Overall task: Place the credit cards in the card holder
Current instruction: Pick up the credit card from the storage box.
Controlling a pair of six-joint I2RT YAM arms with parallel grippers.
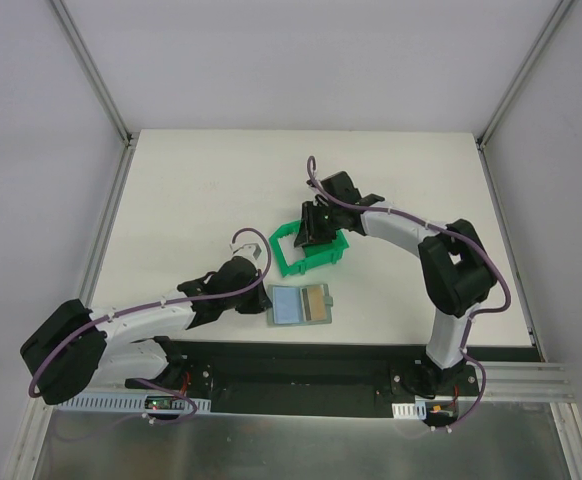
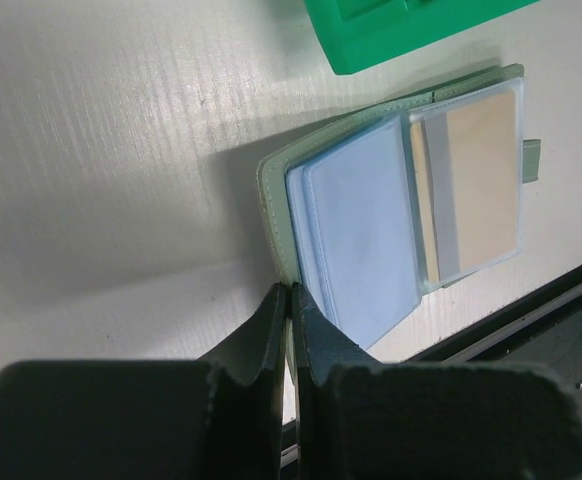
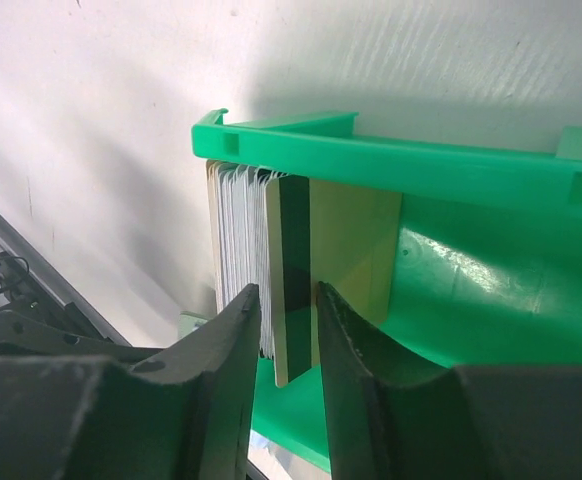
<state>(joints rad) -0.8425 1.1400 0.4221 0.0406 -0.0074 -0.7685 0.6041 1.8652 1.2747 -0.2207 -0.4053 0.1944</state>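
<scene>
Item tally
One card holder, one tan card in it, one green bin, one card stack, uncountable.

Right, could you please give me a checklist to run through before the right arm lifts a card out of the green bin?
1. The right claw straddles only the striped tan card in the green bin, white cards outside it: ok.
2. Its grip on that card is firm: not yet.
3. The card holder lies open, pockets up: ok.
4. A pocket is free: cannot tell; one leaf holds the pocketed card, the other looks bluish.
5. The left claw is shut at the middle of one edge of the holder: ok; whether it pins it, cannot tell.
</scene>
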